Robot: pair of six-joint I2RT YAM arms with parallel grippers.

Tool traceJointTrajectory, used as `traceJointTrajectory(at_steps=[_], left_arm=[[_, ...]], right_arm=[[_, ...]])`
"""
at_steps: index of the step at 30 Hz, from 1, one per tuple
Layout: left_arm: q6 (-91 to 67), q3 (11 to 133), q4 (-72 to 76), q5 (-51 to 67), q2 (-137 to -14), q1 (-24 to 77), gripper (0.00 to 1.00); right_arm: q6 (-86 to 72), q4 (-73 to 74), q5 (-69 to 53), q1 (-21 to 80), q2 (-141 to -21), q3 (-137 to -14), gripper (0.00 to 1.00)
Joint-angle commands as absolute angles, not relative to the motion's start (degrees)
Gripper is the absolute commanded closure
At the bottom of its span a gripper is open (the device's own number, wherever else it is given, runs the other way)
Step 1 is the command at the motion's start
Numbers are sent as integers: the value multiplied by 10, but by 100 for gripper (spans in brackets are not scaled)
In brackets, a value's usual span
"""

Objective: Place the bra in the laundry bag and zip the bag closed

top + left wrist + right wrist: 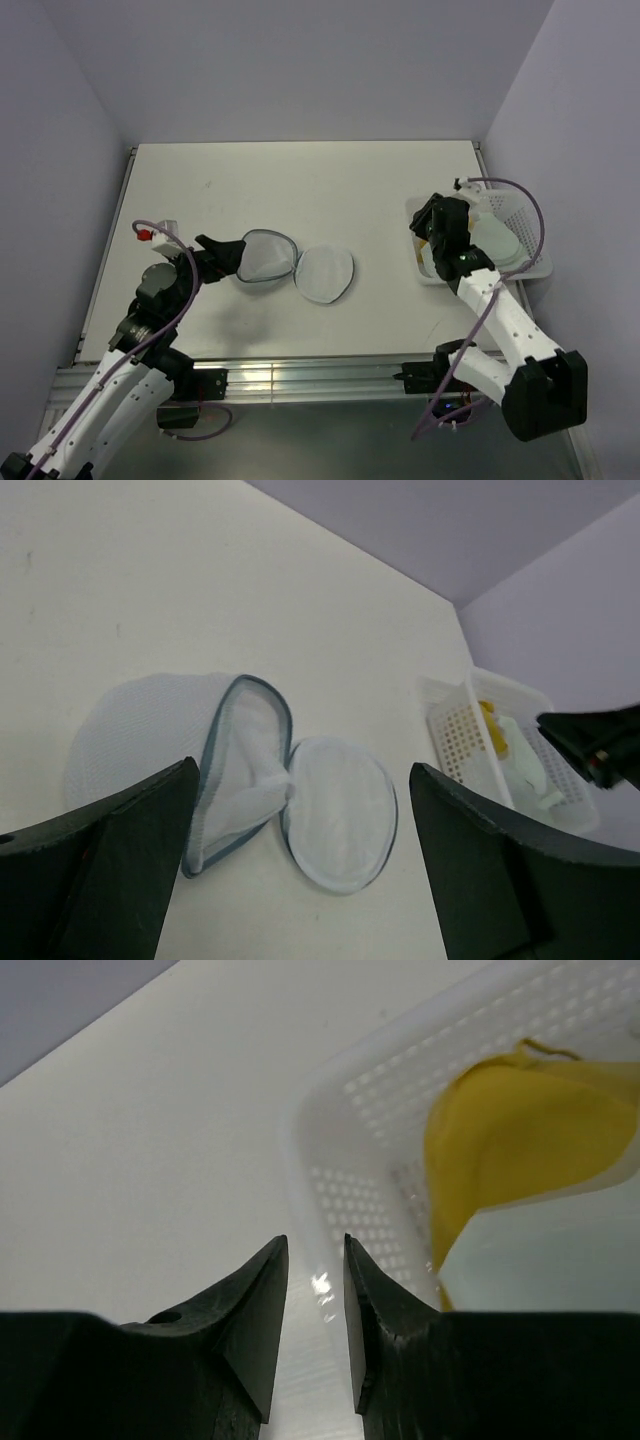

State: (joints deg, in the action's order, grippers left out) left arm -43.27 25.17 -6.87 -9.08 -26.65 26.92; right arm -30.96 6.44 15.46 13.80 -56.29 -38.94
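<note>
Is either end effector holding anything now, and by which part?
Nothing is held. The left end effector stands wide open before the laundry bag; the right end effector, at the basket, has an empty gap.

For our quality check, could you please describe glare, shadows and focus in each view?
Top external: sharp, glare on the rail, soft shadow under the left arm. Left wrist: fingers dark, laundry bag crisp. Right wrist: glint on the basket, yellow fabric soft.

One laundry bag [268, 258], one basket [530, 228]
</note>
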Motion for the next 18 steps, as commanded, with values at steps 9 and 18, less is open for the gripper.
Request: traceJointTrajectory(at_steps=[9, 18], left_arm=[[-281, 447, -186, 34, -255, 275, 2], [-234, 426, -193, -4, -224, 267, 6]], right_arm=[[-268, 69, 147, -16, -845, -530, 41], [-265, 104, 132, -28, -978, -627, 36]])
